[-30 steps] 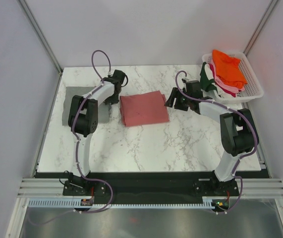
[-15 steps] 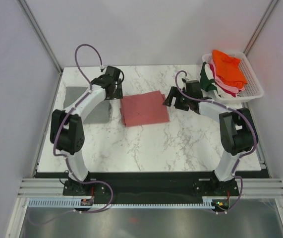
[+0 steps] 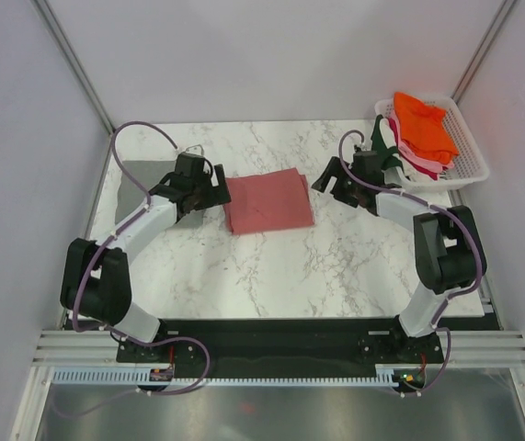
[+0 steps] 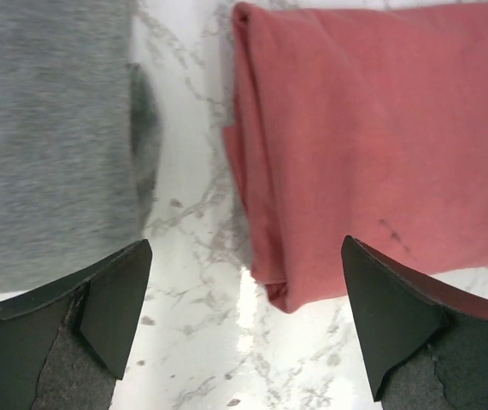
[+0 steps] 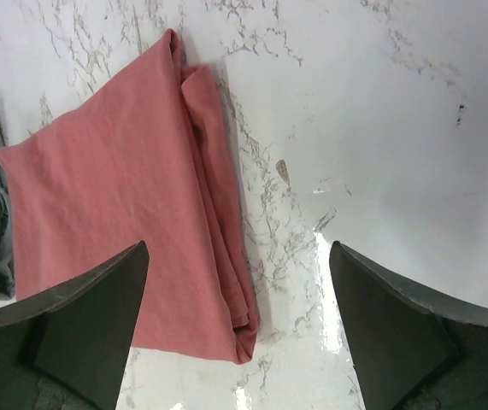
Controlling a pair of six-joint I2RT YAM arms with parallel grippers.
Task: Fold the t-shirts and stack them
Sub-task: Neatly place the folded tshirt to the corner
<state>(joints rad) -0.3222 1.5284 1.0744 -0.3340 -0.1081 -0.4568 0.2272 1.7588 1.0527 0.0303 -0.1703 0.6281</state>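
Observation:
A folded salmon-pink t-shirt lies flat mid-table; it also shows in the left wrist view and the right wrist view. A folded grey t-shirt lies at the far left, partly under my left arm, and fills the left of the left wrist view. My left gripper is open and empty just above the pink shirt's left edge. My right gripper is open and empty just right of the pink shirt. Orange, pink, white and dark green shirts are piled in the basket.
A white slatted basket stands at the back right corner, with dark green cloth hanging over its left rim. Grey enclosure walls surround the marble table. A black rail runs along the near edge.
My left arm has swung back and left, and its gripper now sits higher, at the pink shirt's left edge. My right gripper has moved back slightly to the right. The shirts have not moved.

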